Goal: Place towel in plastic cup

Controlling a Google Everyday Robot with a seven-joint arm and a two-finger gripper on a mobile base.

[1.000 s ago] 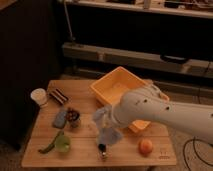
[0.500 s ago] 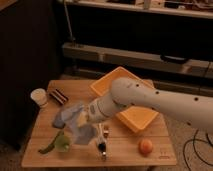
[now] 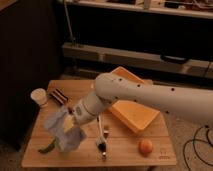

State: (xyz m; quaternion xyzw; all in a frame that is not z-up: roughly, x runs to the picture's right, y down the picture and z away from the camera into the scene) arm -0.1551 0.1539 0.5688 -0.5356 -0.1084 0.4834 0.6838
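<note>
**A:** Where is the gripper (image 3: 70,124) hanging?

**B:** It is hovering over the near left part of the wooden surface (image 3: 125,156). Its jaws are pinching the one towel (image 3: 74,139), which is drooping around them in pale blue folds.

**A:** And the plastic cup?

**B:** One white cup (image 3: 38,95) is standing at the far left edge, apart from the towel. One dark striped object (image 3: 59,96) is lying just to its right.

**A:** What else is sitting there?

**B:** One yellow tray (image 3: 131,111) is taking up the far right side. One orange fruit (image 3: 145,146) is resting at the near right. One slim dark utensil (image 3: 102,139) is lying between the fruit and the towel. One green item (image 3: 48,147) is peeking out at the towel's near left edge.
</note>
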